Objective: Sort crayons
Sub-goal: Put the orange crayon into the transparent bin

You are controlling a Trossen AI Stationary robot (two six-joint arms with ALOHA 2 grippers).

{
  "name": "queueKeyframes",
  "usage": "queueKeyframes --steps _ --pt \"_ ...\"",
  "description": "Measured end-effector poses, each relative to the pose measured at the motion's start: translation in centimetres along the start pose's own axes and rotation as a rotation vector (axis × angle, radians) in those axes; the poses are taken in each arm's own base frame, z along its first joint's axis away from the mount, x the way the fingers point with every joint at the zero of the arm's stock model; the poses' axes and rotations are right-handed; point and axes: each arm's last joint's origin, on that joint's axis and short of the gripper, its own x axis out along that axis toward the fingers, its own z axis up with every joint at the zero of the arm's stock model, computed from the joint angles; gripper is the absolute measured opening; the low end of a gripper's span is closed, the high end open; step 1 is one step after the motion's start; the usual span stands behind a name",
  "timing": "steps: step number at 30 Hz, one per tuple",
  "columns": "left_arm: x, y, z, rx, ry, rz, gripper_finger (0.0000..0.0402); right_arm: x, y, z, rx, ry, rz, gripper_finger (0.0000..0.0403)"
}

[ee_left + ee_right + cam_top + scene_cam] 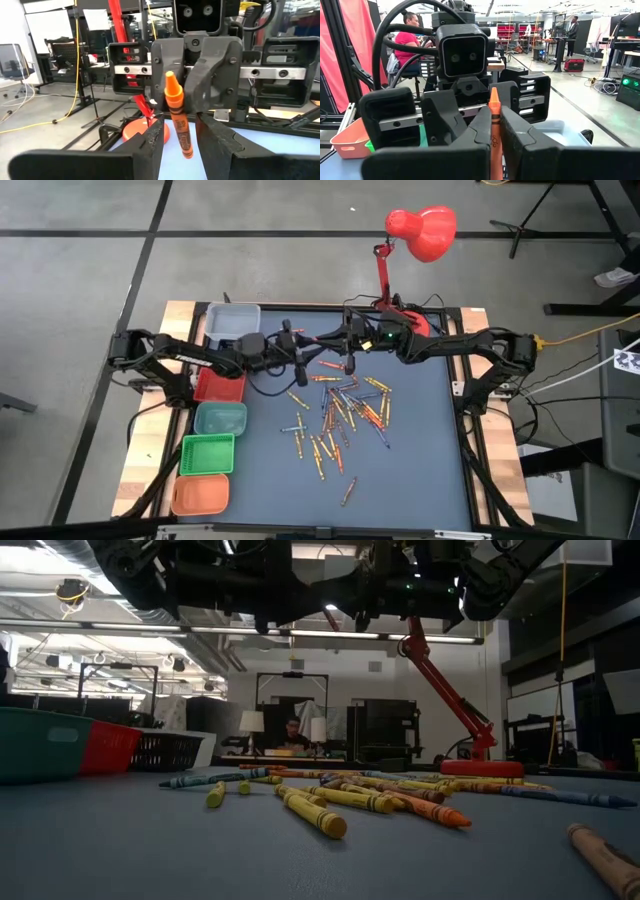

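Reaches in from the left side with the left gripper (pixel 300 364) and from the right side with the right gripper (pixel 347 352), bringing the two nose to nose above the far middle of the table (pixel 420 470), both forearms roughly level. Clamps the orange crayon (pixel 176 107) in the right gripper, fingers pressed tight on its paper wrap, tip pointing up, stick tilted a little in the left wrist view. Holds the left gripper's fingers (pixel 150 145) part open on either side of that same crayon, with a gap showing on both sides, so gripping nothing.

Cuts both grippers off at the upper edge of the low view, leaving only dark undersides. Runs the lower end of the orange crayon off the bottom edge of the right wrist view. Cannot tell from above which fingers touch the stick.

Leaves the rest of the crayons (pixel 340 415) loose on the blue mat near the table's centre, crossing and overlapping, with one stray crayon (pixel 348 491) well apart toward the near edge. Lines up six bins along the left side: grey bin (pixel 232 320) farthest, then black bin, red bin (pixel 218 387), teal bin (pixel 220 418), green bin (pixel 207 454), orange bin (pixel 199 495) nearest. Cannot make out from above any contents in them. Shows a red lamp (pixel 422 230) at the far edge, and a seated person (pixel 410 37) in the room beyond
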Motion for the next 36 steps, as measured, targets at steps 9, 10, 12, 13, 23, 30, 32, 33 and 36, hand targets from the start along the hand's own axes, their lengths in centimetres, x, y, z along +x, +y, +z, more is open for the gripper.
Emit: queueKeyframes --steps 9,10,12,13,23,30,32,33,36 --pt "0.0 0.0 0.0 0.000 0.000 -0.002 0.0085 0.0 0.0 0.0 0.000 0.001 -0.001 0.0017" --pt "0.0 0.0 0.0 0.000 0.000 -0.002 0.0078 0.0 0.0 0.0 0.000 0.001 -0.001 0.0017" --pt "0.0 0.0 0.0 0.000 0.001 -0.002 0.0064 0.0 0.0 0.0 0.001 0.001 -0.001 0.0017" --pt "0.0 0.0 0.0 0.000 0.001 -0.001 0.0055 0.0 0.0 0.0 0.001 0.001 -0.001 0.0017" --pt "0.0 0.0 0.0 -0.005 0.001 0.006 0.0005 0.0 0.0 0.0 -0.002 0.002 -0.007 0.0017" --pt "-0.1 0.6 0.1 0.001 0.019 0.028 0.0009 0.0 -0.2 -0.3 0.013 0.029 -0.060 0.0084" --pt "-0.3 1.0 0.3 0.005 0.043 0.037 0.0009 0.0 -0.4 -0.4 0.015 0.042 -0.105 0.0111" --pt "-0.5 1.1 0.3 0.006 0.060 0.043 0.0009 -0.1 -0.4 -0.6 0.017 0.054 -0.130 0.0123" --pt "-0.9 1.7 0.3 0.012 0.128 0.058 0.0009 -0.2 -0.8 -1.1 0.007 0.110 -0.181 0.0149"
